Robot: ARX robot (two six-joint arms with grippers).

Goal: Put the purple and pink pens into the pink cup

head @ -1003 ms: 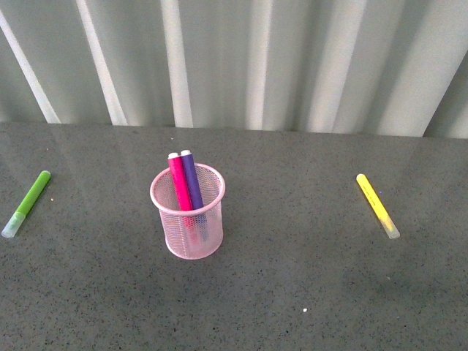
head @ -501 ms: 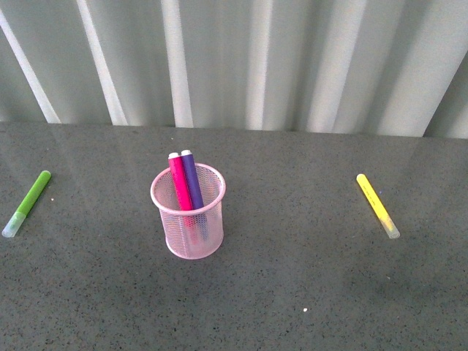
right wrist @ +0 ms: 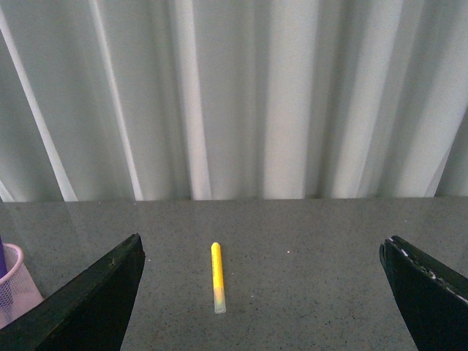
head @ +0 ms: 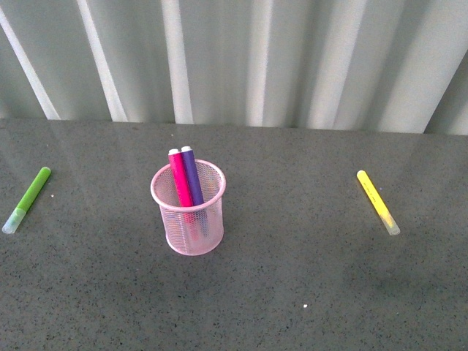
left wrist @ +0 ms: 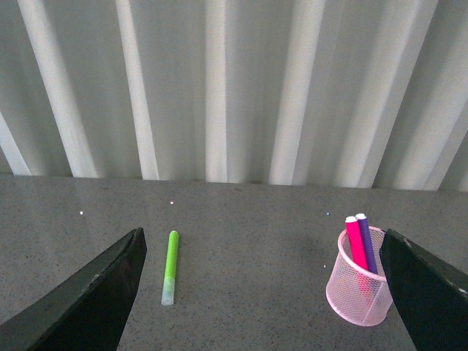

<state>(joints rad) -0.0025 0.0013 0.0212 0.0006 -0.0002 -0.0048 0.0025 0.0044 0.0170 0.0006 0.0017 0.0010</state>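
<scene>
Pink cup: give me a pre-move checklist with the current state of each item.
1. Pink pen inside the pink cup: ok.
2. Purple pen inside the cup, beside the pink one: ok.
3. Cup upright on the table: ok.
4. Green marker and yellow marker lying apart from the cup, out of it: ok.
5. Left gripper wide open, holding nothing: ok.
6. Right gripper wide open, holding nothing: ok.

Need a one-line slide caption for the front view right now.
Pink pen and purple pen stand in the pink cup; green marker and yellow marker lie on the table.
</scene>
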